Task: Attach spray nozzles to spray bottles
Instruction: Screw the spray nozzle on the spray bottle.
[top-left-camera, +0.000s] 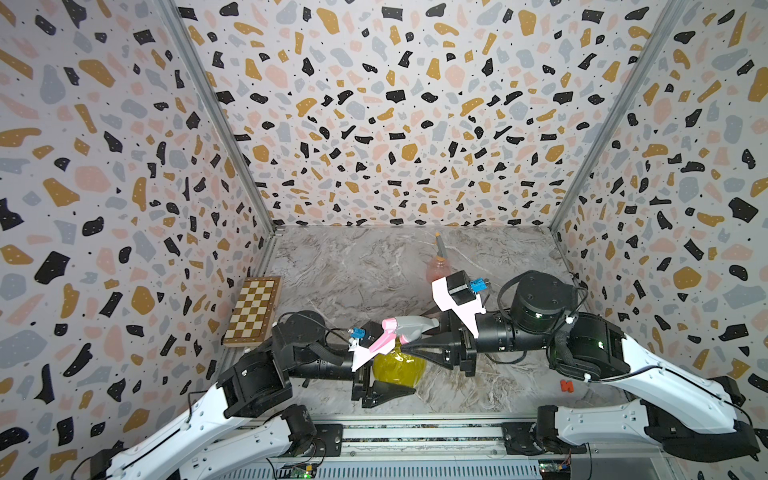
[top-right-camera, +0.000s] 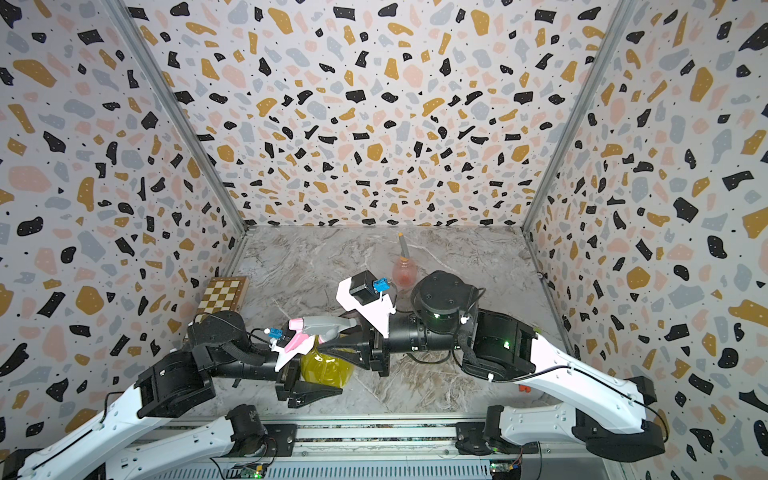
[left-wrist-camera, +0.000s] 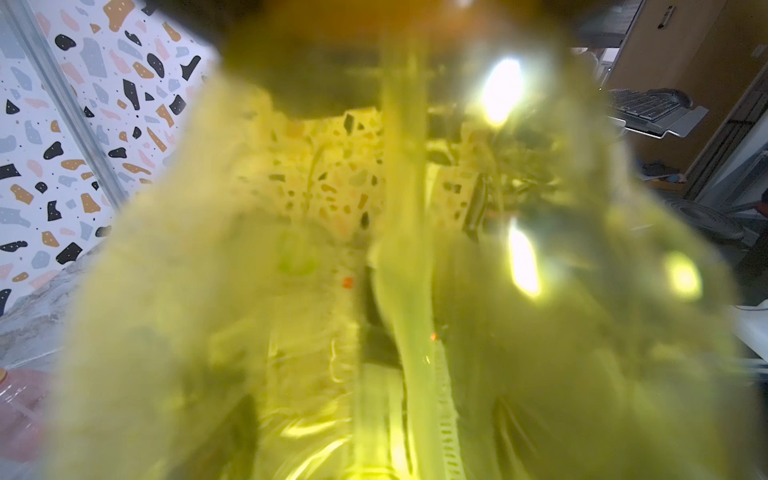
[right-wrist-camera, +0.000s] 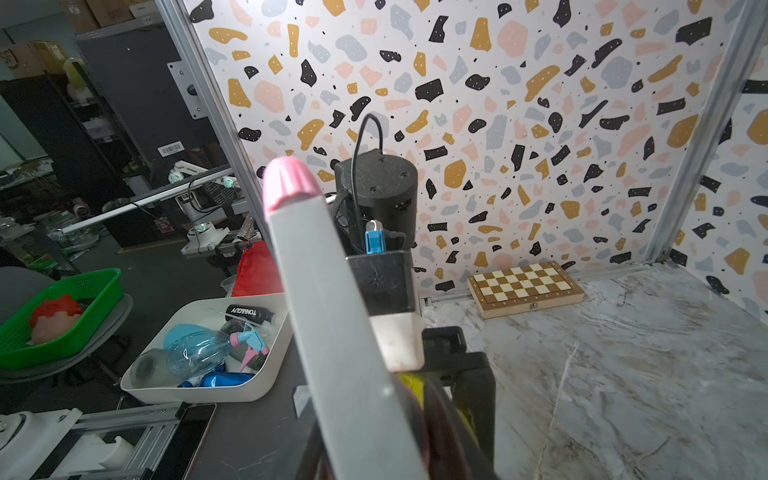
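Left wrist view: yellow bottle (left-wrist-camera: 291, 291) fills the lens, clamped at its belly by left hand (top-left-camera: 392, 374), near the tabletop's (top-left-camera: 353, 270) front edge, centre. Right hand (top-left-camera: 417, 337) grips nozzle (top-left-camera: 409, 324) at the bottle neck. Bottle likely light, thin-walled, slick: squeeze gently, turn nozzle by its collar.

Front and centre above the counter (top-left-camera: 353, 266) hangs the near bottle (top-left-camera: 415, 363), with the sprayer head (top-left-camera: 415, 323) right on top of it, lying left to right. In from the left comes the left hand (top-left-camera: 397, 372), one finger before the bottle's belly, the other hidden. From the right, the right hand (top-left-camera: 409, 348) is at the neck, just under the head. Behind them, well apart, stands the far bottle (top-left-camera: 436, 272), a second sprayer (top-left-camera: 439, 247) on top. The chessboard (top-left-camera: 253, 311) lies far left against the wall. A small block (top-left-camera: 566, 385) sits front right, beside the right arm.
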